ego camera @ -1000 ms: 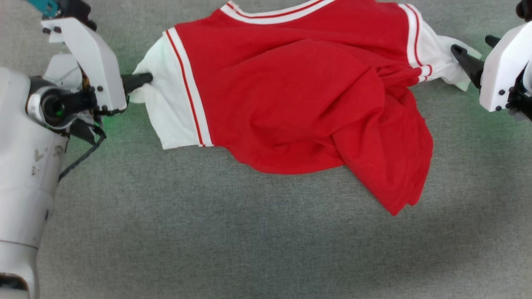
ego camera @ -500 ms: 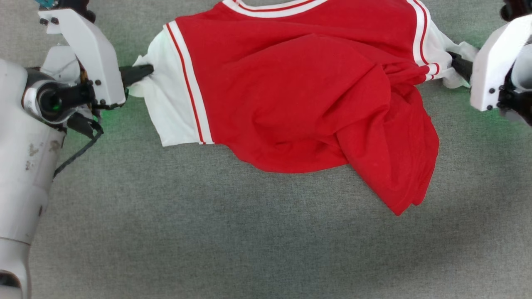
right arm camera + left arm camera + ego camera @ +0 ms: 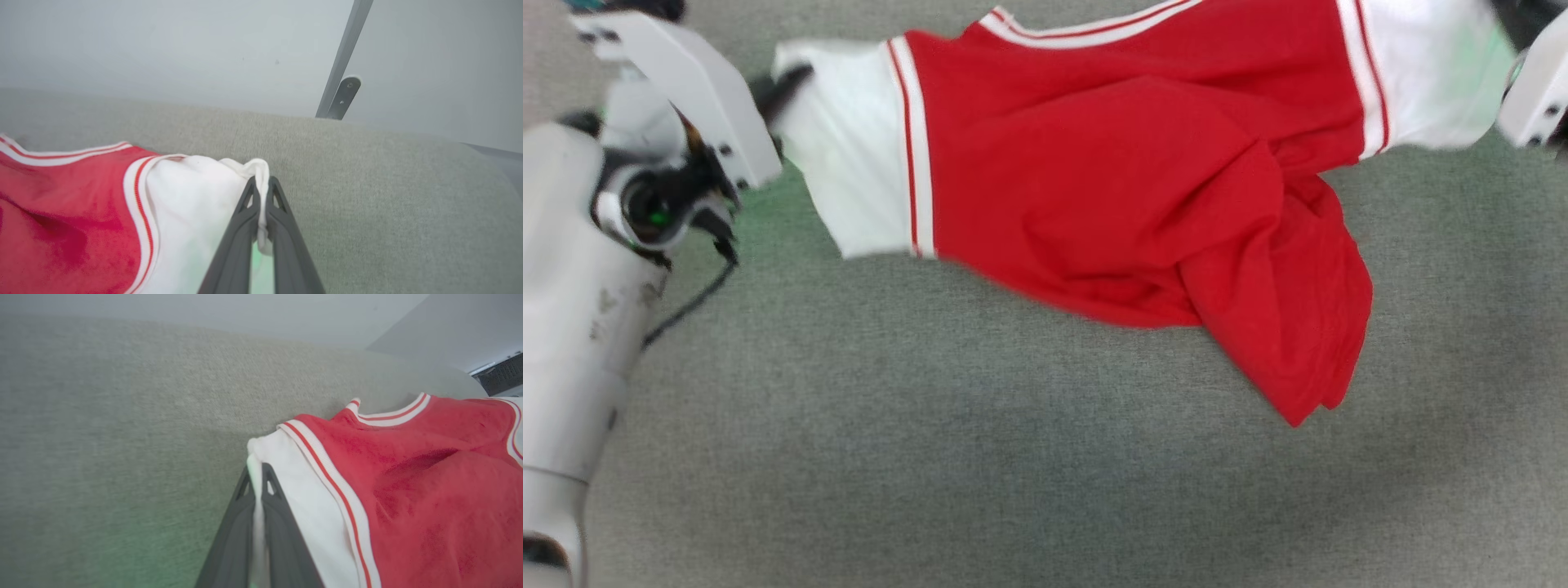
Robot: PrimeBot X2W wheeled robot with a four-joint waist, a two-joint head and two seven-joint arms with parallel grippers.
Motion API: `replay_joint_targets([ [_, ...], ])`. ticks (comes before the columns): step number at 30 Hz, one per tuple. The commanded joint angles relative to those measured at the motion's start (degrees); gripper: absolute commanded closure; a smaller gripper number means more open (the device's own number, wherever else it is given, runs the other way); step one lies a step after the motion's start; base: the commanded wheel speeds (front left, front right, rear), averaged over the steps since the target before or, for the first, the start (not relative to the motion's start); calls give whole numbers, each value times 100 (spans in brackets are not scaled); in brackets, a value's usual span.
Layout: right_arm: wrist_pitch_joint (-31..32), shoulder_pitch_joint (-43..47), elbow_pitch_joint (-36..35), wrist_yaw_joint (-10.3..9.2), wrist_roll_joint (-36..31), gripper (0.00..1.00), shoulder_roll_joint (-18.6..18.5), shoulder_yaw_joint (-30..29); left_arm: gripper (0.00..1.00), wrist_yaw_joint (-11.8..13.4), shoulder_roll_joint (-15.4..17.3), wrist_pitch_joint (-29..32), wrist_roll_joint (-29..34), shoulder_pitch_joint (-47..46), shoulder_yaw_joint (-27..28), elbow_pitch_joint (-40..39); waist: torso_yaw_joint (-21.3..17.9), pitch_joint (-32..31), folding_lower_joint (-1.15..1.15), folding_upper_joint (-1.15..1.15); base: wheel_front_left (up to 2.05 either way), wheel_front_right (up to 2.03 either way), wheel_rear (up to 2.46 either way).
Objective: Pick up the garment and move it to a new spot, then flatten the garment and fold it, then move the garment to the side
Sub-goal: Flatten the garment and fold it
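Left pincer (image 3: pixel 256 479) and right pincer (image 3: pixel 261 185) each clamp a white sleeve (image 3: pixel 196 196) of the jersey T-shirt (image 3: pixel 1111 180), which lies bunched on the grey table (image 3: pixel 890 457). Pick-up appears under way; flattening, folding and side placement remain.

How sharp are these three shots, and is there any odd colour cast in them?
Head view: motion blur smears the edges of the red jersey T-shirt with white sleeves, one sleeve tinted green. Left wrist view: green tint on the grey fabric surface. Right wrist view: green glow between the dark fingers.
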Motion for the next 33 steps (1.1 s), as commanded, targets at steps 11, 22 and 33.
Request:
replay_joint_targets([
  [11, -1660, -1664, 940, -7, -681, 100, 300, -975, 100, 384, -204, -2811, 817, -1689, 414, 1006, 245, 254, 0, 0, 0, 0, 0],
  [22, -2566, -3501, 1878, -8, -1210, 100, 592, -1740, 100, 479, -418, -4189, 1195, -3724, 837, 1818, 342, 423, 0, 0, 0, 0, 0],
  [33, -2842, -3231, 1991, -8, -1143, 100, 678, -1625, 100, 46, -605, -4218, 1332, -3300, 1475, 1599, 366, 206, 0, 0, 0, 0, 0],
])
